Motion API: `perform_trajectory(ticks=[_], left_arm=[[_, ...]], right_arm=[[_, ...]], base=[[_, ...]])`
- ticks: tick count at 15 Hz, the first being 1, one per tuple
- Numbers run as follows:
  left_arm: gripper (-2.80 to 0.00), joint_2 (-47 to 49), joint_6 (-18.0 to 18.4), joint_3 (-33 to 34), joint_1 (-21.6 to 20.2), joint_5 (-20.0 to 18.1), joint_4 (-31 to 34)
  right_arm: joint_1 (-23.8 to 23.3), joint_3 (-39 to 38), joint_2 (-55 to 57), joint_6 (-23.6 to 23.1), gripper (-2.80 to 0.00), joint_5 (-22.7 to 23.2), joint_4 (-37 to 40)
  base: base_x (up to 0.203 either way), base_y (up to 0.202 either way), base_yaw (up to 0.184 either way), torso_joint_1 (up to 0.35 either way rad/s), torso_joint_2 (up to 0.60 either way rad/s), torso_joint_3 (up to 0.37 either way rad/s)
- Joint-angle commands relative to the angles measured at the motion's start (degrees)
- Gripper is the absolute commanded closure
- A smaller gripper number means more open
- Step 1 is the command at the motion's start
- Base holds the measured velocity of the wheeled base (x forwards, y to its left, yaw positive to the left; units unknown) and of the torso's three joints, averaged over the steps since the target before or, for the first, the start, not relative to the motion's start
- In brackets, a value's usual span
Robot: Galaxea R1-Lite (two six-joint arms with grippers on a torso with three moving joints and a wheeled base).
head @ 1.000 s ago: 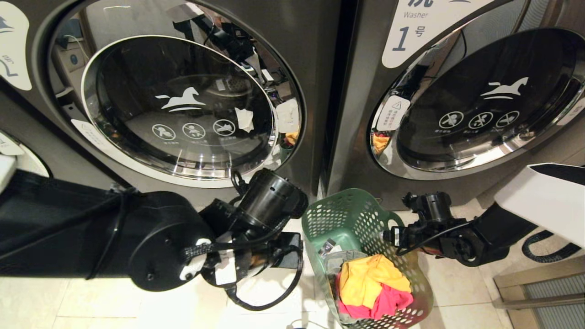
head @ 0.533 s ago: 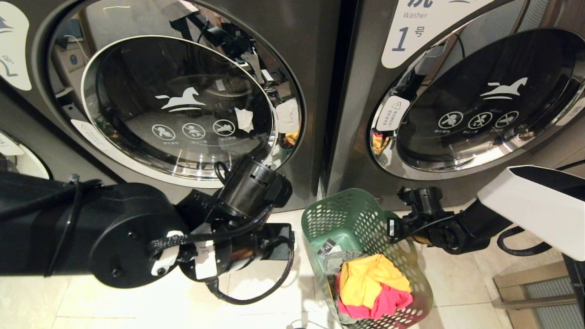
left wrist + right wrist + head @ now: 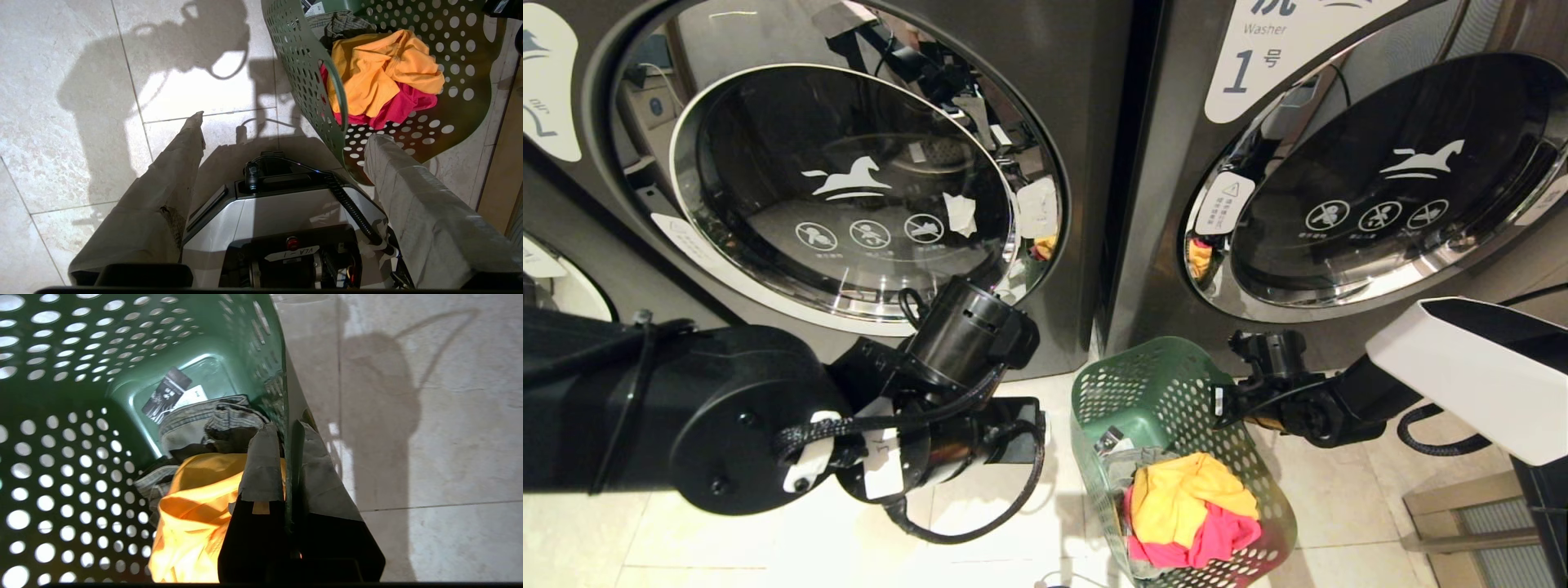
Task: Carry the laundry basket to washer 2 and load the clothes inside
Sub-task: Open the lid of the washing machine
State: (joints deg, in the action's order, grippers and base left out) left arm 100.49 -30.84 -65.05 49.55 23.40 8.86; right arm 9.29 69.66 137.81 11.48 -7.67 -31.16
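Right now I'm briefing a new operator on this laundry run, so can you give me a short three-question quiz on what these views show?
1. True or false: the right pincer is shut on the wall of the laundry basket.
2. Which garment lies on top in the basket? A) orange garment B) grey trousers C) white towel
3. What numeral is on the label of the washer behind the basket?

Key:
1. True; one finger is inside the wall and one outside.
2. A, the orange garment, over a pink garment.
3. 1, on the white label.
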Motion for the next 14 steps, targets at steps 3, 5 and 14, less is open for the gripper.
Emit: perform_trajectory(ticks=[3,5,14], left_arm=[[-2.80,0.15,-0.18,-0.08,0.02,0.16,-0.07],[-2.80,0.24,-0.18,-0.08,0.02,0.16,-0.07],[-2.80,0.32,-0.10,-0.52,0.10,0.16,-0.25]], right_arm=[[-1.33,-0.65,-0.93,0.03,0.00,-2.75,0.93],[-2.06,-0.84,-1.92,0.00,0.00,-2.92,1.11],[-5.16,-0.97,-5.45,-4.23,0.00,-4.38,3.90]], base=[[0.000,0.000,0.000,0.000,0.00,0.000],[0.000,0.000,0.000,0.000,0.00,0.000],[0.000,0.000,0.000,0.000,0.00,0.000]])
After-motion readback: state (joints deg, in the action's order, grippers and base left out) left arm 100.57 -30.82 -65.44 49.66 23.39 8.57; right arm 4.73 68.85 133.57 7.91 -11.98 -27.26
